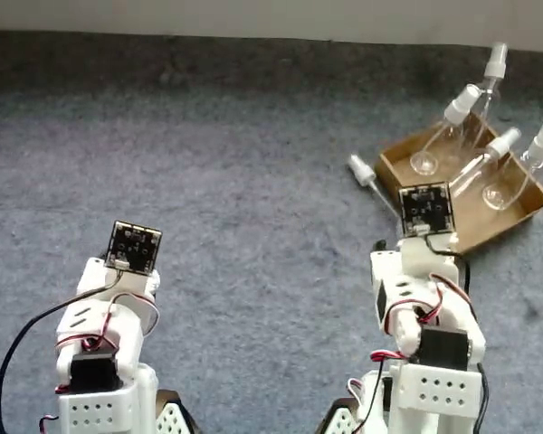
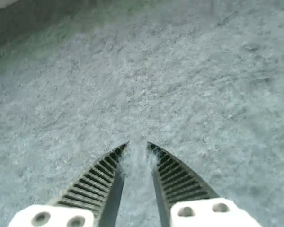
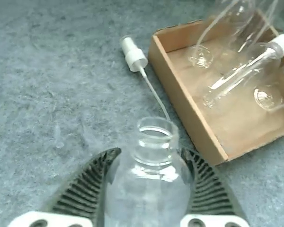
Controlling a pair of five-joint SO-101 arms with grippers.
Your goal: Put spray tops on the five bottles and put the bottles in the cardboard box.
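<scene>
Currently, the step in hand is capping the fifth bottle. My right pincer [image 3: 150,152] is closed around the shoulders of the open-necked bottle [image 3: 151,184], one jaw on each side, with the neck pointing away from the wrist. The loose spray top [image 3: 134,54] lies on the carpet [image 2: 180,71] just beside the cardboard box [image 3: 183,101], its thin dip tube trailing toward the bottle mouth. Four capped bottles [image 1: 448,131] lie in the box, leaning over its far rim. My left pincer [image 2: 137,144] is empty, its jaws parted by a narrow gap, well apart from the box.

Next move, as I judge it: bring the left pincer across, grasp the spray top by its head, then thread the tube into the neck. The tube is thin and flexible, so alignment must be exact.
</scene>
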